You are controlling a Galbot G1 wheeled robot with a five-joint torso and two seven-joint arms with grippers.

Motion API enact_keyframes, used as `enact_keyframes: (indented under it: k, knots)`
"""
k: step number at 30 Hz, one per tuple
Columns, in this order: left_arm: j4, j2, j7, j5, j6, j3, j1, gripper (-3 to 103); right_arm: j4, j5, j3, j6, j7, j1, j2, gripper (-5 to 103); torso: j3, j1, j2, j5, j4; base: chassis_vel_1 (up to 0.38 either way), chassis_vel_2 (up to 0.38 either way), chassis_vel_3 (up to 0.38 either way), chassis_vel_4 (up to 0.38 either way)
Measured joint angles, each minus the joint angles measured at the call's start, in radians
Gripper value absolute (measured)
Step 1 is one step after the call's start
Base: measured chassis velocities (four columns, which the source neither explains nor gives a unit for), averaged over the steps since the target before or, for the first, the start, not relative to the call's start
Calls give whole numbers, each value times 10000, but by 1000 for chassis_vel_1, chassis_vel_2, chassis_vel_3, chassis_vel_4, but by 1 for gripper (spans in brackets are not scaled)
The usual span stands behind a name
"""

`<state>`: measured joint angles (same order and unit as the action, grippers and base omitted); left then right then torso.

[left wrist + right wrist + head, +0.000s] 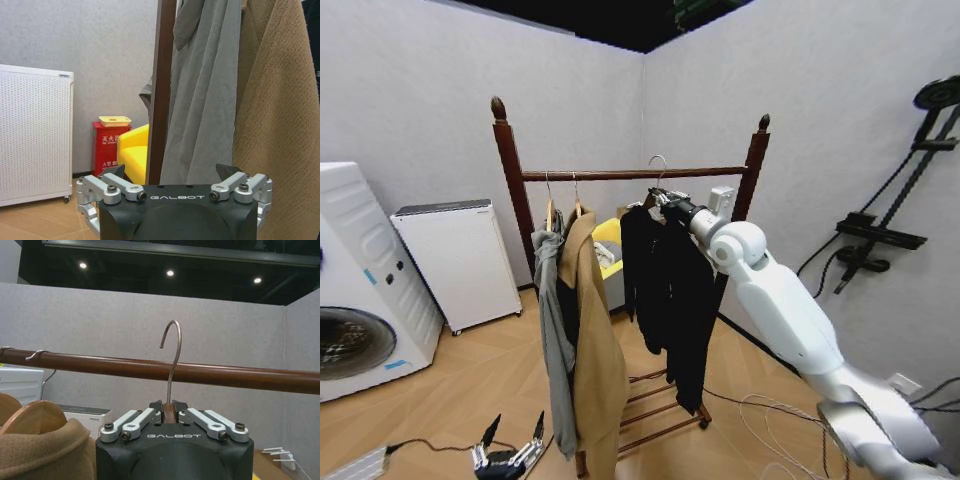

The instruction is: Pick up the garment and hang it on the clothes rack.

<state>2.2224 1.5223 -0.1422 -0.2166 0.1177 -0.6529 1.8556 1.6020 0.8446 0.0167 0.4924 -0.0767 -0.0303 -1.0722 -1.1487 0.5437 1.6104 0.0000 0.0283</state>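
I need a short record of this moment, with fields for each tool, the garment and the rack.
right tool: shut on the hanger, hook raised above the top bar
garment: black, hanging from that hanger, in front of the bar
clothes rack: already holds a grey jacket and a tan coat
left tool: open, low near the floor

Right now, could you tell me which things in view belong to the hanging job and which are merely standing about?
Job in hand:
- black garment, on its hanger
- clothes rack
- right gripper, shut on the hanger below its hook, hook still above the bar

Standing about:
- grey hooded jacket
- tan coat
- washing machine
- white cabinet
- left gripper, low, open
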Motion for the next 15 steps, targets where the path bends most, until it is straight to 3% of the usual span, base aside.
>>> enact_keyframes:
  k: [8,15]
  knots:
    - [0,0,0,0,0,0,0,100,-1049,91,783,114,-287,-1084,-1121,9,0,0,0,-4,-2,0,0,0,0]
    - [0,0,0,0,0,0,0,100,-1367,307,948,287,-469,-1161,-1267,9,1,-1,0,-1,-1,0,0,0,0]
